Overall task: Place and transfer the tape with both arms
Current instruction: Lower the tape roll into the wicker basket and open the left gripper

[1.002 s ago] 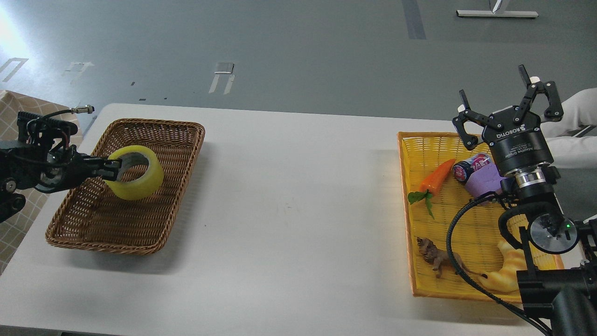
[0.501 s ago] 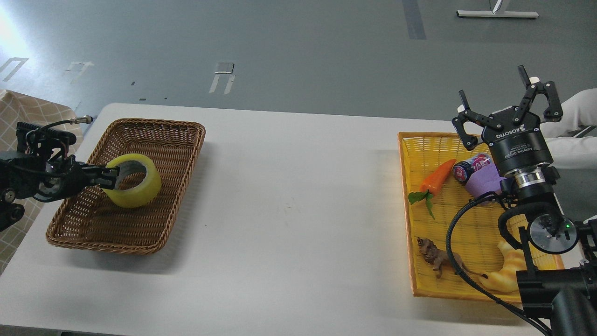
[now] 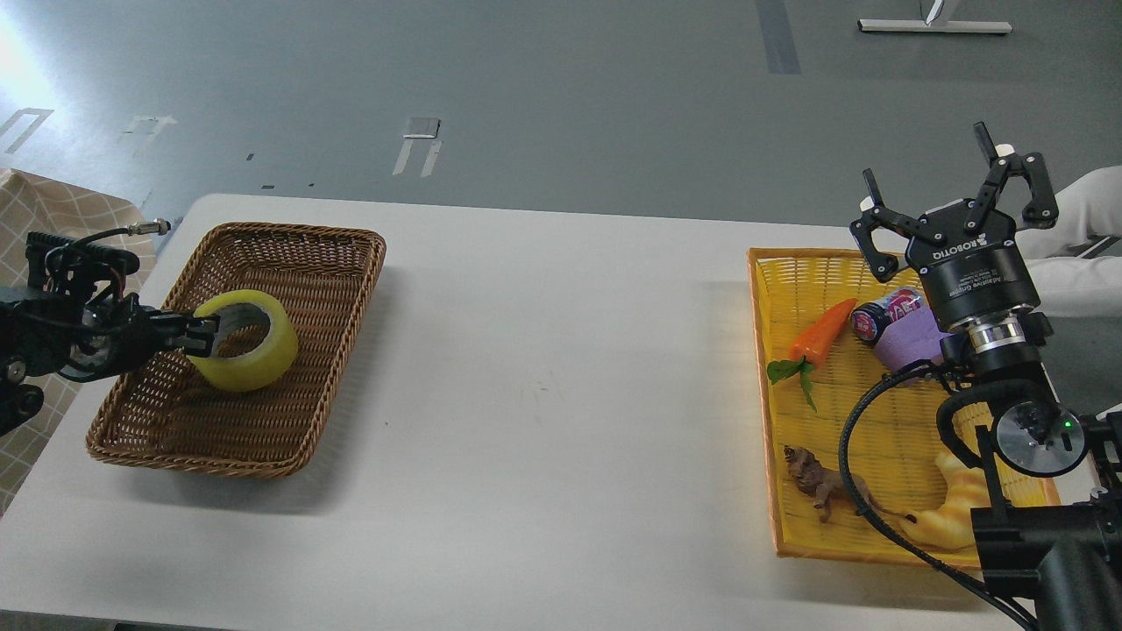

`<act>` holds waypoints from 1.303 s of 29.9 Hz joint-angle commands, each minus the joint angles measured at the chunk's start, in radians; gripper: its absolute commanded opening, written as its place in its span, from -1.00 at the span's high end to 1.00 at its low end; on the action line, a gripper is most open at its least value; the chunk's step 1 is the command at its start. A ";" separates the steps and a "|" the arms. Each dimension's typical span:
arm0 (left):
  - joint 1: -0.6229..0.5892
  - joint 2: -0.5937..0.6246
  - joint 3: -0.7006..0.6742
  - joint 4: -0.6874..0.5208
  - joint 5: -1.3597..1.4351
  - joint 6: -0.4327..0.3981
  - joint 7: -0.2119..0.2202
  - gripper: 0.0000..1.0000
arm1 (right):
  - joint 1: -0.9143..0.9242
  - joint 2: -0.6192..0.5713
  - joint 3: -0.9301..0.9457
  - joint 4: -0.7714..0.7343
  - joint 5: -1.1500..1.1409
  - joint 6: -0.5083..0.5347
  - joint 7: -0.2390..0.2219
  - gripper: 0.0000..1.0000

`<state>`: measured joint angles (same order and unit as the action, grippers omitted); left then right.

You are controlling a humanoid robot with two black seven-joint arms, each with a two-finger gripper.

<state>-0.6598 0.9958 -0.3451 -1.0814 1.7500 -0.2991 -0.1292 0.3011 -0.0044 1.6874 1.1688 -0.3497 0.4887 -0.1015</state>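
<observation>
Head view. A white table [image 3: 543, 368] carries a brown wicker basket [image 3: 307, 254] at the left and a yellow tray [image 3: 877, 412] at the right. The tray holds a toy carrot [image 3: 820, 331], a small can [image 3: 881, 314], a purple object [image 3: 912, 342], a brown animal figure [image 3: 820, 478] and a yellow croissant-shaped toy [image 3: 951, 517]. The right arm's cable crosses the near part of the tray.

The tape [image 3: 245, 342] sits inside the basket, in its left-centre part, tilted with the core opening facing up and left. The left gripper [image 3: 206, 333] reaches in from the left and grasps the roll's left wall, one finger inside the core. The right gripper [image 3: 955, 197] stands with fingers spread wide and empty, above the far right corner of the tray, well apart from the tape.

Compared with 0.5 s ago, the tape and left gripper have shifted slightly left; the right gripper is unchanged.
</observation>
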 commanded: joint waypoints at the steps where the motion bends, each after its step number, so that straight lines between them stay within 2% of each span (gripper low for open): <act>1: 0.000 0.000 0.000 0.000 0.000 0.000 0.000 1.00 | 0.000 0.000 0.000 0.000 0.000 0.000 0.000 -0.98; 5: 0.000 0.000 0.000 0.000 0.000 0.000 0.002 1.00 | 0.000 0.001 0.000 -0.012 0.000 0.000 0.000 -0.98; 9: 0.000 -0.002 0.000 0.000 -0.001 0.000 0.003 0.88 | 0.001 0.000 0.000 -0.012 0.000 0.000 0.000 -0.98; 13: 0.000 -0.003 0.000 -0.002 -0.003 0.003 0.005 0.16 | 0.000 0.000 0.000 -0.014 0.000 0.000 0.000 -0.98; 15: 0.005 -0.003 0.000 -0.003 -0.004 0.011 0.003 0.01 | 0.000 0.000 0.000 -0.012 0.000 0.000 0.000 -0.98; 16: 0.009 -0.003 0.000 -0.003 -0.004 0.020 0.003 -0.13 | 0.000 0.000 0.000 -0.012 0.000 0.000 0.000 -0.98; 27: -0.015 0.000 -0.023 -0.026 -0.018 0.070 -0.007 -0.45 | 0.003 0.001 0.000 -0.012 0.000 0.000 0.000 -0.98; 32: -0.081 -0.003 -0.060 -0.028 -0.147 0.086 -0.043 -0.47 | 0.007 0.001 0.002 -0.012 0.000 0.000 0.000 -0.98; 36: -0.213 -0.002 -0.061 -0.028 -0.343 0.081 -0.044 -0.51 | 0.013 0.001 0.002 -0.012 0.000 0.000 0.000 -0.98; 39: -0.268 -0.006 -0.061 -0.028 -0.458 0.078 -0.044 -0.52 | 0.018 0.000 0.003 -0.012 0.000 0.000 0.000 -0.98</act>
<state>-0.8718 0.9933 -0.4059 -1.1092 1.4022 -0.2162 -0.1732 0.3142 -0.0030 1.6889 1.1568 -0.3498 0.4887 -0.1011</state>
